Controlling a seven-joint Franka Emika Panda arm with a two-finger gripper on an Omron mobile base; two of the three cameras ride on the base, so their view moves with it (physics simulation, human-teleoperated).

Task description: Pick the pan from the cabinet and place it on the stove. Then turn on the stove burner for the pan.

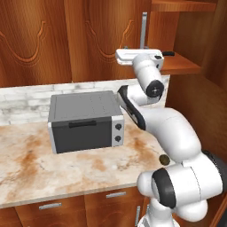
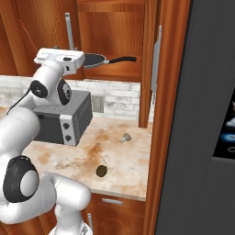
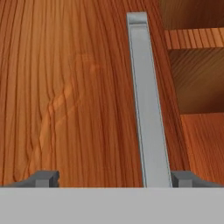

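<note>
The pan (image 2: 97, 59) lies on a shelf of the open cabinet (image 2: 117, 71), its black stick handle (image 2: 123, 58) pointing right. In the left base view just the tip of that handle (image 1: 168, 53) shows behind my hand. My gripper (image 3: 114, 178) is open and faces the cabinet's closed carved door (image 1: 102, 40), left of the pan. The door's long silver bar handle (image 3: 146, 109) runs between my fingertips, close to the right fingertip (image 3: 183, 178). Nothing is gripped. The stove is out of view.
A grey toaster oven (image 1: 84, 122) stands on the marble counter (image 1: 26, 168) below my hand. A small dark round thing (image 2: 101, 170) and a small grey piece (image 2: 125, 137) lie on the counter. A tall dark panel (image 2: 206, 114) closes the right side.
</note>
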